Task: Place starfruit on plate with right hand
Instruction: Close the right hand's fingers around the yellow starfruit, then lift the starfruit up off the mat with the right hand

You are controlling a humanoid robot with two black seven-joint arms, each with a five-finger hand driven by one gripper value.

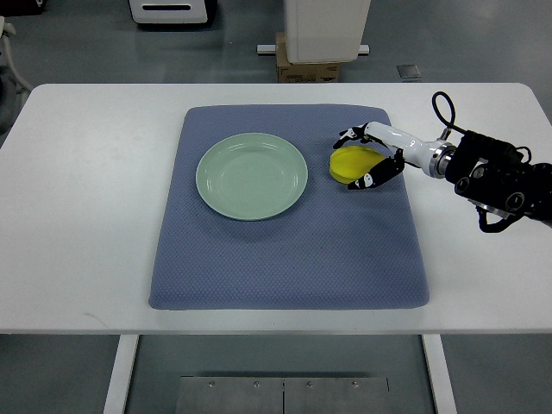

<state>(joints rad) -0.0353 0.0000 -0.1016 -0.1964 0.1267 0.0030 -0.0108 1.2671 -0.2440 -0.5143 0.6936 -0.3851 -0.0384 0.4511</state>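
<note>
One camera, steep top view. Your biggest surface is the white table (86,216), and most of its middle is covered by a blue-grey mat (285,259). On the left half of the mat sits the pale green plate (252,176), bare, flat, with nothing touching it. Well behind the far table edge you have a white machine base (326,30) and a cardboard box (297,69); neither matters for the move.

Right arm (504,177) enters from the right edge, black forearm, white wrist. Right hand (373,155) is at the mat's far right part, fingers curled around the starfruit (352,164) from the far and near sides. Starfruit: yellow, just right of the plate, clear of the rim. You cannot tell from this view whether it is lifted or resting on the mat. Left arm not visible.

Judgement: grasp not yet made, carry not yet done. To do it well:
- Close the fingers and confirm the grip before moving. The fruit is ridged and waxy and may twist between the fingertips.
- Lift straight up first, enough to clear the plate rim.
- Travel left, slowly, keeping the wrist level.
- Stop over the plate's centre, not the rim.
- Lower until it rests, then release, so it does not roll off.
</note>
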